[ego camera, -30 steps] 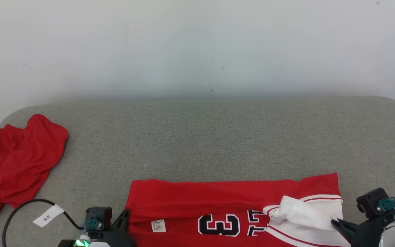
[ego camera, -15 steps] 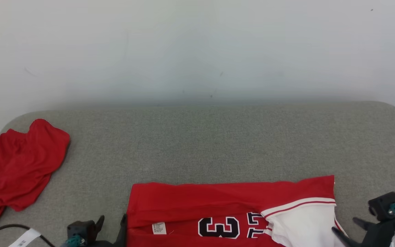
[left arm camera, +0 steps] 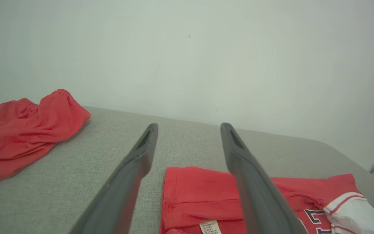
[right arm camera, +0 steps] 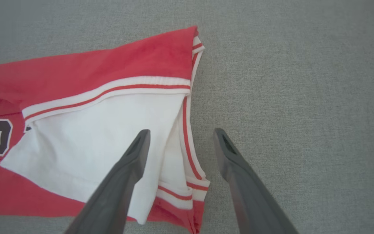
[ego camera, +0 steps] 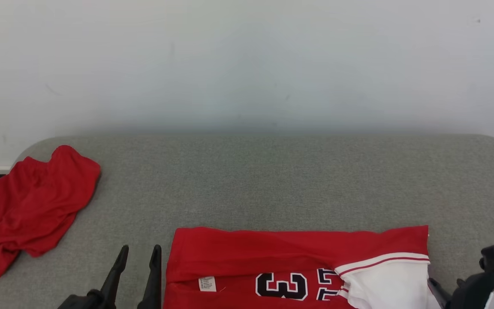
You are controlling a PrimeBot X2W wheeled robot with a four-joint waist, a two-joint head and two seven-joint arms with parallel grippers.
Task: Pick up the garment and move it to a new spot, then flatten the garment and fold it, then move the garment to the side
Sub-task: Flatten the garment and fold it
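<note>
- Far left: crumpled red cloth heap (ego camera: 37, 206), maybe shorts. It sits on the grey woven-fabric surface (ego camera: 272, 180), well apart from everything else, and is prob. not the item being worked.
- L gripper (ego camera: 140, 249): two long dark fingers spread wide w/ nothing btwn them. It's just beside the jersey's left edge; can't tell if it touches.
- Centre, near front edge of the surface: the garment, a red cloth jersey w/ black-and-white numerals (ego camera: 272, 257). It lies flat, folded lengthwise into a long band, w/ a small care label showing near its left end.
- Jersey's right end: white panel w/ red-striped trim (right arm camera: 109, 136), turned over on top of the red and a bit rumpled.
- R gripper (right arm camera: 181, 136): fingers apart, holding nothing, poised at the jersey's right edge. One finger is over the white panel, the other over bare grey surface.
- Progress, my read: pick-up, relocation and flattening look done, w/ at least one lengthwise fold in.
- Left to do: prob. tidy that white flap, fold crosswise, then shift the bundle to the side.
</note>
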